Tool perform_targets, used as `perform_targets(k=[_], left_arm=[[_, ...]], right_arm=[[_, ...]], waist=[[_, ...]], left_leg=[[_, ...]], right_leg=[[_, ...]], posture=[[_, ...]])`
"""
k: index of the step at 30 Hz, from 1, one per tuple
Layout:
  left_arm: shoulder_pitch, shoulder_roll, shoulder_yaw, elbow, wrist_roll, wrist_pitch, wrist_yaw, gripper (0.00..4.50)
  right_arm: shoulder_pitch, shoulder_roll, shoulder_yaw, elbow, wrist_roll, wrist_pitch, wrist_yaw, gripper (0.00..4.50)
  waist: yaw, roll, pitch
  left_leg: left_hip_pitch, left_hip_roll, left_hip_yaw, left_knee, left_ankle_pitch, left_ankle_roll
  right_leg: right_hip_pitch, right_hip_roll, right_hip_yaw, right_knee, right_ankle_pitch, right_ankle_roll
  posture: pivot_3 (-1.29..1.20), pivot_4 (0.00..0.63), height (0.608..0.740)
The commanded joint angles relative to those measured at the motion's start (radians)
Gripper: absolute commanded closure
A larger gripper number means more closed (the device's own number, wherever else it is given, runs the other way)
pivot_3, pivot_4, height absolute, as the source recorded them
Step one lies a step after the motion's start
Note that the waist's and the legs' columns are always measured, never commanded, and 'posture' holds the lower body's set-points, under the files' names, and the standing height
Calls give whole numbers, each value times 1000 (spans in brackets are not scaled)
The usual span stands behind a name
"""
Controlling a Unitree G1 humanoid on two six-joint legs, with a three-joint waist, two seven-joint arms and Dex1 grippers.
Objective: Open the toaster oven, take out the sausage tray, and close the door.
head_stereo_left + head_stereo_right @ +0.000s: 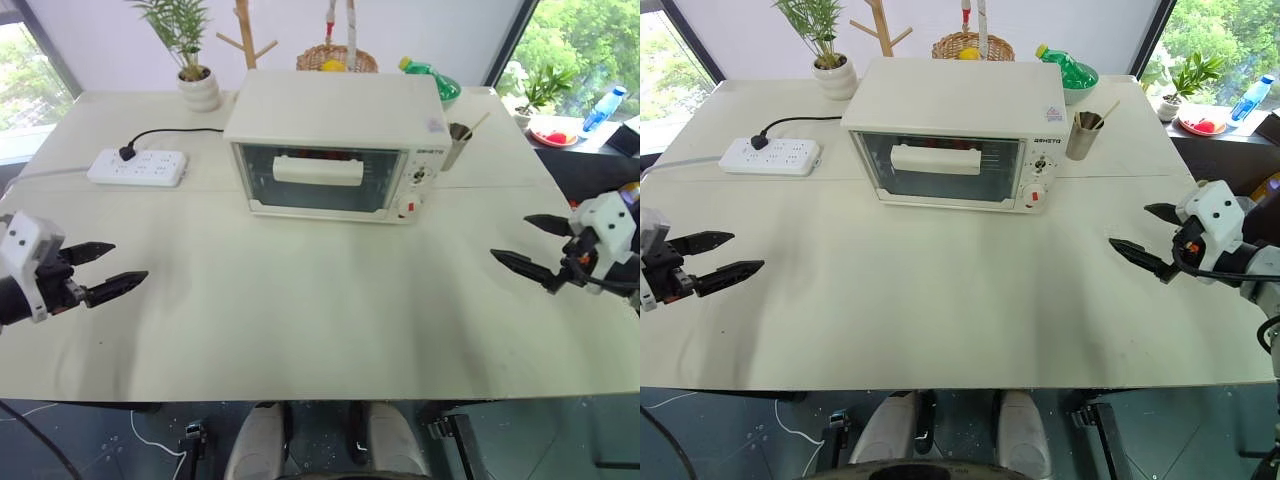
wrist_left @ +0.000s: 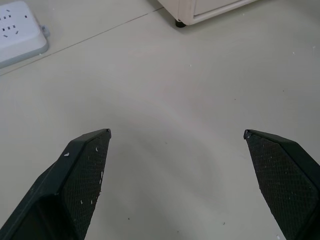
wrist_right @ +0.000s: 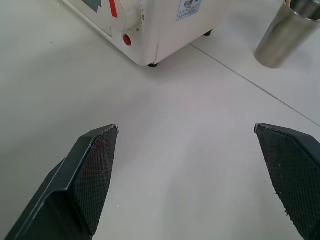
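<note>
The cream-white toaster oven [image 1: 335,110] stands at the back middle of the table. Its glass door [image 1: 318,180] is shut, with the white bar handle [image 1: 318,169] across the front. Red shapes show dimly through the glass above the handle; the sausage tray itself is hidden behind the door. My left gripper [image 1: 130,261] hovers open over the table's left side, well short of the oven. My right gripper [image 1: 508,236] hovers open over the right side, pointing inward. Nothing is between either pair of fingers. The right wrist view shows the oven's knob corner [image 3: 131,20].
A white power strip [image 1: 137,167] with a black plug lies left of the oven. A potted plant [image 1: 198,88] stands behind it. A metal cup [image 1: 458,145] stands right of the oven. A basket [image 1: 337,60] and green bottle [image 1: 430,72] sit behind.
</note>
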Motion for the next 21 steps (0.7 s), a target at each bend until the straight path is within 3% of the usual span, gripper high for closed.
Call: perform_targets(k=[1, 16, 21], left_arm=[[-5, 7, 19, -26, -5, -15, -9, 0], [-63, -1, 9, -53, -55, 35, 15, 0], [-144, 1, -39, -145, -151, 104, -16, 0]], right_arm=[[-3, 6, -22, -19, 0, -22, -14, 24], [-20, 12, -18, -42, 36, 21, -6, 24], [-34, -26, -4, -183, 134, 142, 52, 24]], waist=[[0, 0, 0], [0, 0, 0], [1, 0, 0]], left_leg=[[0, 0, 0, 0, 0, 0], [0, 0, 0, 1, 0, 0], [0, 0, 0, 1, 0, 0]], right_leg=[[0, 0, 0, 0, 0, 0], [0, 1, 0, 1, 0, 0], [0, 1, 0, 1, 0, 0]], posture=[[0, 150, 740], [0, 150, 740], [0, 150, 740]])
